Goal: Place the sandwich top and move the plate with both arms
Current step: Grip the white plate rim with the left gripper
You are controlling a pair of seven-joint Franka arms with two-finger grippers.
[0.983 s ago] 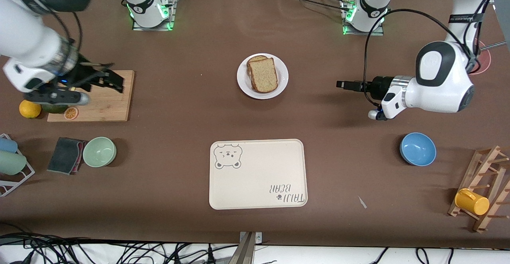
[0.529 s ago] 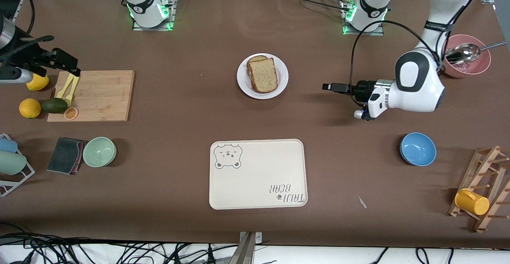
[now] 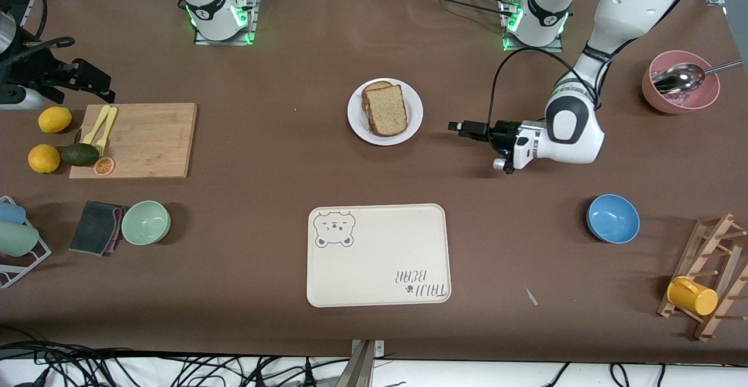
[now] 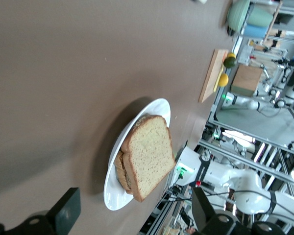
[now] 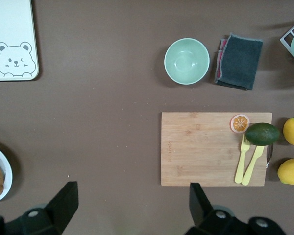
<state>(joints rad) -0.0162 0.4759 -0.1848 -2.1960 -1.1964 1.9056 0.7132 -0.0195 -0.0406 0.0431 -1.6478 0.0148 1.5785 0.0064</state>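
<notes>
High front view; wrist views (plate (image 4: 118, 196) shared).

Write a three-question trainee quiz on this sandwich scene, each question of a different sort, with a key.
1. True or false: the plain light brown bread slice already lies on the stack on the round white plate.
2. Which gripper is beside the plate? A) left gripper B) right gripper
3. Fill in: the cream rectangular tray with the bear drawing lies ____ to the front camera than the plate.

Key: 1 true. 2 A; it hangs low over the table toward the left arm's end, fingers open. The right gripper is over the table by the wooden cutting board, also open. 3 nearer.
</notes>
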